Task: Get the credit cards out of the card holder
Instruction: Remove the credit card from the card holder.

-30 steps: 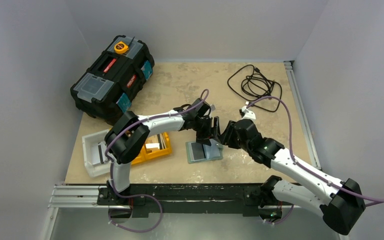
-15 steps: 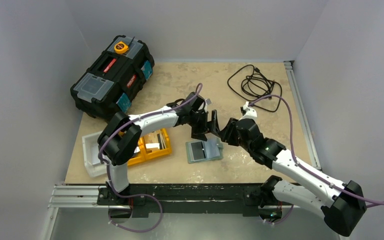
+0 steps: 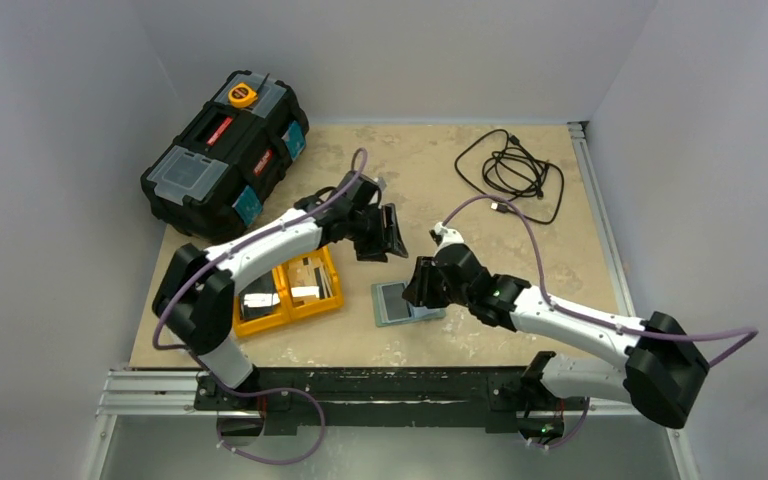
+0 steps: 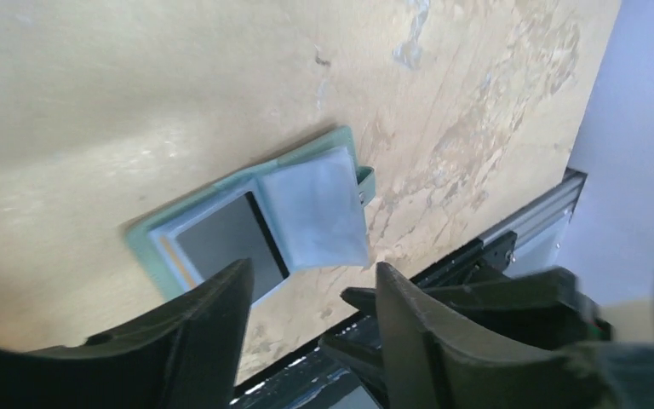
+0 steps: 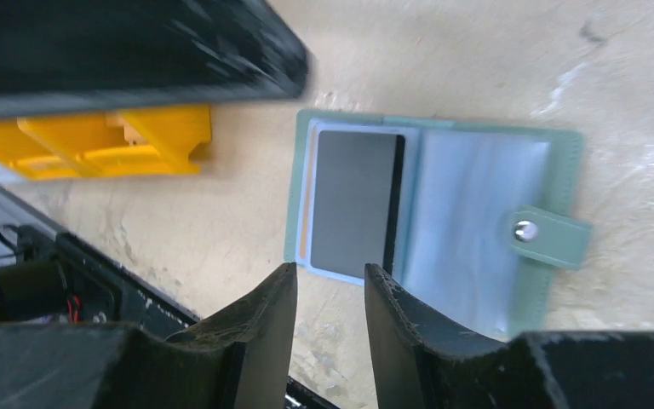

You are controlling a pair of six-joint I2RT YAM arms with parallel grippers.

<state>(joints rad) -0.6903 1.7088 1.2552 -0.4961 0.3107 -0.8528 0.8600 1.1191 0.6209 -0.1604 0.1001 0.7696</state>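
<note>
The card holder (image 3: 407, 301) lies open on the table, grey-green with a pale blue lining (image 5: 477, 221) and a snap tab (image 5: 545, 234). A dark grey credit card (image 5: 353, 200) sits in its left pocket and also shows in the left wrist view as the card (image 4: 221, 243). My right gripper (image 5: 330, 271) hovers over the holder, open by a narrow gap with nothing between the fingers; from above this gripper (image 3: 418, 285) is at the holder's right half. My left gripper (image 3: 388, 236) hangs behind the holder, apart from it, and stands open and empty (image 4: 313, 268).
An orange two-compartment tray (image 3: 332, 283) holds some cards (image 3: 307, 275) left of the holder. A black toolbox (image 3: 225, 155) stands at the back left, and a coiled black cable (image 3: 510, 170) lies at the back right. The metal rail (image 3: 380, 385) runs along the near edge.
My left gripper has lifted off the card holder and drawn back to the left. My right gripper has moved left and come down over the holder.
</note>
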